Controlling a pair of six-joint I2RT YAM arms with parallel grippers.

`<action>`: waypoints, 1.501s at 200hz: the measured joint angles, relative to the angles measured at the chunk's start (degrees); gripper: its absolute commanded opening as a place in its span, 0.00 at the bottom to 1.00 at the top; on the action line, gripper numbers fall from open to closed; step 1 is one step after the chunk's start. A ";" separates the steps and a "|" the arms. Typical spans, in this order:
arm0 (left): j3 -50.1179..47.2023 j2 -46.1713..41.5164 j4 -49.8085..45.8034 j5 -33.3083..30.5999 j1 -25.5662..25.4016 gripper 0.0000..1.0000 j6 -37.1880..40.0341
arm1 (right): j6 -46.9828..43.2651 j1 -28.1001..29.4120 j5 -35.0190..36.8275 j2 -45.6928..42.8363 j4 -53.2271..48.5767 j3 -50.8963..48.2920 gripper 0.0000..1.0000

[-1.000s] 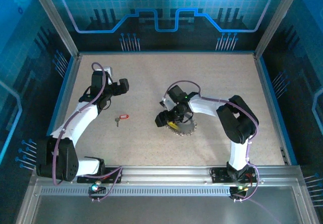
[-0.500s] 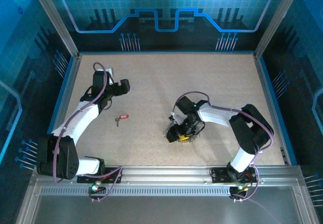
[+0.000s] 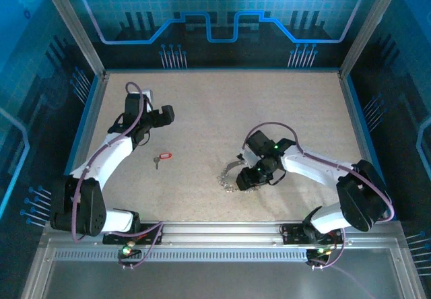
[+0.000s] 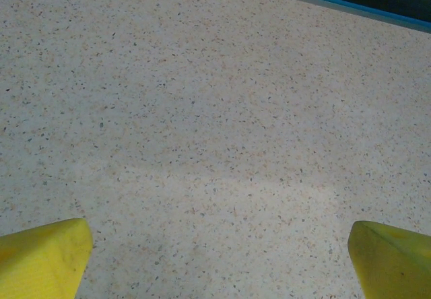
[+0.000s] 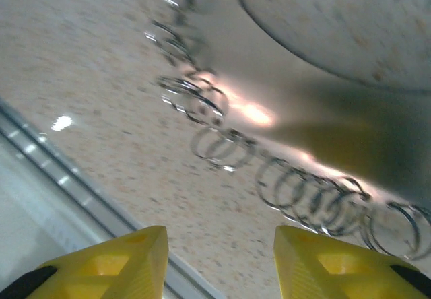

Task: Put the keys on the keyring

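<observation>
Keyring (image 5: 215, 144) curves as linked shiny wire loops.

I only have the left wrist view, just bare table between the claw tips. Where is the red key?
Observer: The red key lies on the table, nearer the arm bases than the left claw.
Operator: And the keyring?
Observer: The keyring lies to the right of the key, just by the right claw.
Operator: Is it gripped?
Observer: Not that I can see. In the right wrist view its rings lie on the table beyond the open tips.
</observation>
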 measured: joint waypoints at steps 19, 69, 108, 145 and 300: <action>0.00 -0.39 0.02 -0.02 0.00 0.99 -0.02 | 1.66 0.00 3.52 0.00 -0.76 -0.63 0.35; 0.00 -0.50 0.02 0.02 -0.11 0.99 -0.02 | 4.07 0.00 12.26 -2.16 -1.11 -0.83 0.31; 0.00 -0.50 0.02 0.24 -0.22 0.99 -0.02 | 4.11 0.26 14.10 -1.14 -1.22 -0.79 0.33; 0.00 -0.50 0.00 0.42 -0.26 0.99 0.00 | 4.50 2.14 15.19 1.86 -1.11 -0.76 0.33; 0.00 -0.50 0.02 0.44 -0.26 0.99 0.00 | 6.69 4.02 21.44 3.56 -1.22 0.07 0.35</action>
